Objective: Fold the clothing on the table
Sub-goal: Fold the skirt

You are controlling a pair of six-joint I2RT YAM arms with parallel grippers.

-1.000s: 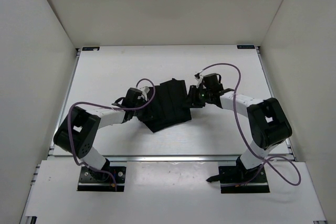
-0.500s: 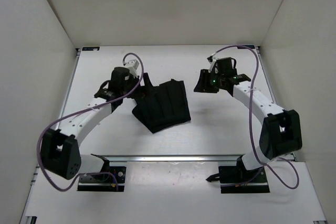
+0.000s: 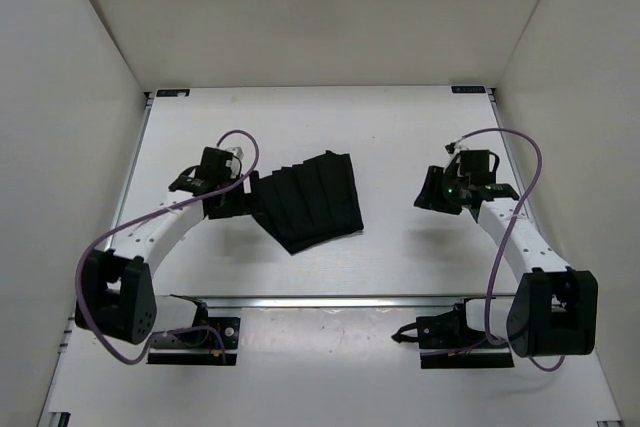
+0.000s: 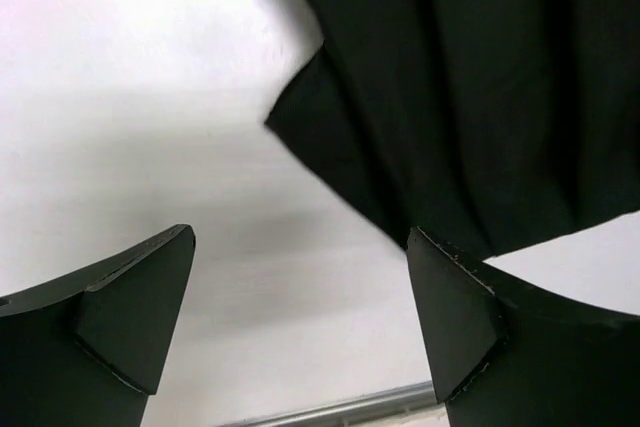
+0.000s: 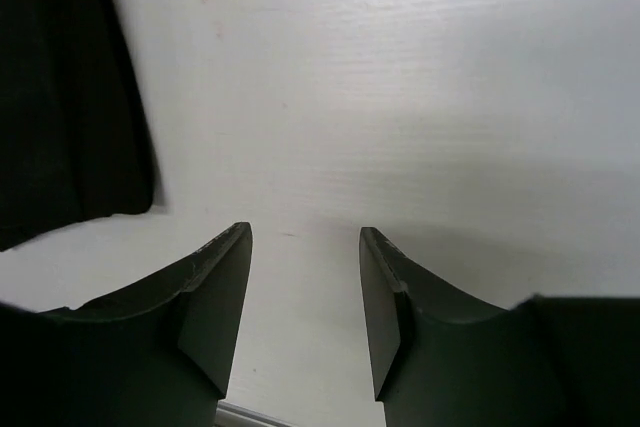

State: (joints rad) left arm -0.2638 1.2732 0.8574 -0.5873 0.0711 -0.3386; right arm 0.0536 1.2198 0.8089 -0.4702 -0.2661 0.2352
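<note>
**Overhead view, bottom of frame upward.** Two black mounting plates sit at the lower edge, in front of a metal edge rail that borders the white table. The left arm rises toward centre-left and the right arm runs up the right side. Each carries looping purple cables.

The left end effector sits just beside the left edge of the clothing. Its fingers are spread wide with only bare table between them. In the left wrist view one fingertip overlaps the fabric's hem, and whether they touch cannot be told. The right end effector stands well apart from the garment at centre-right, its fingers parted and holding nothing. No object lies between either end effector and the garment.

The clothing is a black, matte, fan-shaped piece lying flat on the table, slightly left of frame centre. Parallel pleat ridges run diagonally across it, and one corner points toward the lower edge of the frame.

Beyond it, small dark corner marks flank the table's far edge, and white enclosure walls close the scene.
</note>
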